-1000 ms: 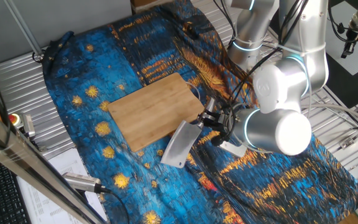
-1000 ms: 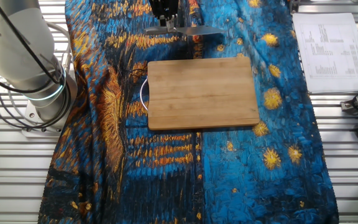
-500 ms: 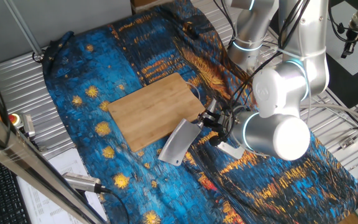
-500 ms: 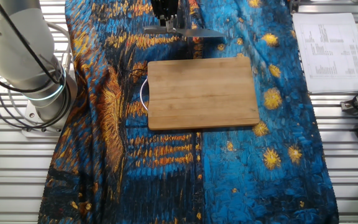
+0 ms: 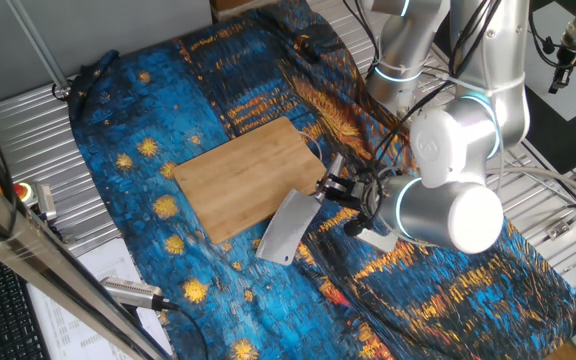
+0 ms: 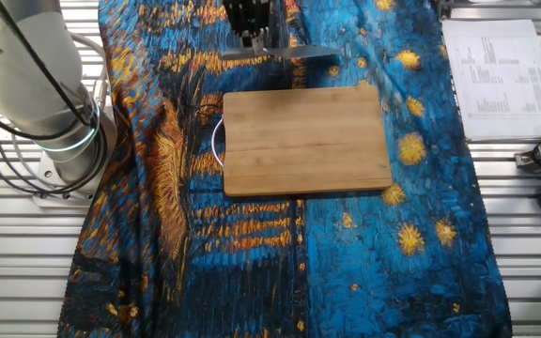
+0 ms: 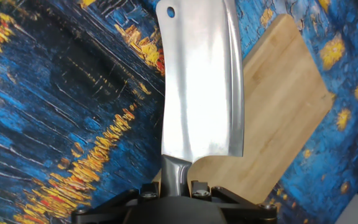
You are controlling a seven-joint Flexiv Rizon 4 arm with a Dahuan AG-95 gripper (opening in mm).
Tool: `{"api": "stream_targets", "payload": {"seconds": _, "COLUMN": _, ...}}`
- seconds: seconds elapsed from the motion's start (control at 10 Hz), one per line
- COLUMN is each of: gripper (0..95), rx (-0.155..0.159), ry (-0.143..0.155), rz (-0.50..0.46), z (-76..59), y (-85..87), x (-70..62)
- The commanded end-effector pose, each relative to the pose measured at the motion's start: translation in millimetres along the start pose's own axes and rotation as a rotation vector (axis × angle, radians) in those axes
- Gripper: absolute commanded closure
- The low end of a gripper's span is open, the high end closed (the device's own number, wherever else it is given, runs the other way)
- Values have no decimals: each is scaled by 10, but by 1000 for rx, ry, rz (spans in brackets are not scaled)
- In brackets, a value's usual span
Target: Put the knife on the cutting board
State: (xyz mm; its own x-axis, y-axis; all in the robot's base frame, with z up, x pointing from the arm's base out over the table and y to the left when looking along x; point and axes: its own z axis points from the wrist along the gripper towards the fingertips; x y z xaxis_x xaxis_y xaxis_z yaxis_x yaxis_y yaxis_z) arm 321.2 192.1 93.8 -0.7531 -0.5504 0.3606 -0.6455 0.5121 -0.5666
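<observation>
The knife [image 5: 288, 228], a small metal cleaver with a broad grey blade, is held by its silver handle in my gripper [image 5: 336, 190], which is shut on it. The blade hangs in the air past the near right corner of the cutting board [image 5: 248, 177], a light-tan bamboo board on the blue starry cloth. In the hand view the knife's blade [image 7: 201, 87] points away from my gripper [image 7: 173, 185], with the cutting board [image 7: 278, 118] to its right, partly under the blade. In the other fixed view the knife [image 6: 275, 52] shows edge-on above the board's far side [image 6: 306, 139].
A blue and orange patterned cloth [image 5: 168, 120] covers the table. The arm's base [image 6: 36, 84] stands at the left of the other fixed view. Papers [image 6: 496, 75] and a cabled tool [image 5: 133, 291] lie at the table's edge.
The knife and gripper have shifted only slightly; the blade stays just off the board's corner.
</observation>
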Motion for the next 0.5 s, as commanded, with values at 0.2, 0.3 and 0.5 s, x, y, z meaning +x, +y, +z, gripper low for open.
{"api": "stream_targets", "payload": {"seconds": 0.2, "gripper": 950, "rx": 9, "ry": 3, "rz": -5, "z": 45, "y": -72, "x": 102}}
{"api": "stream_targets", "payload": {"seconds": 0.3, "gripper": 950, "rx": 17, "ry": 1, "rz": -11, "z": 86, "y": -97, "x": 161}}
{"api": "stream_targets", "payload": {"seconds": 0.5, "gripper": 950, "rx": 24, "ry": -8, "rz": -17, "z": 137, "y": -147, "x": 238}}
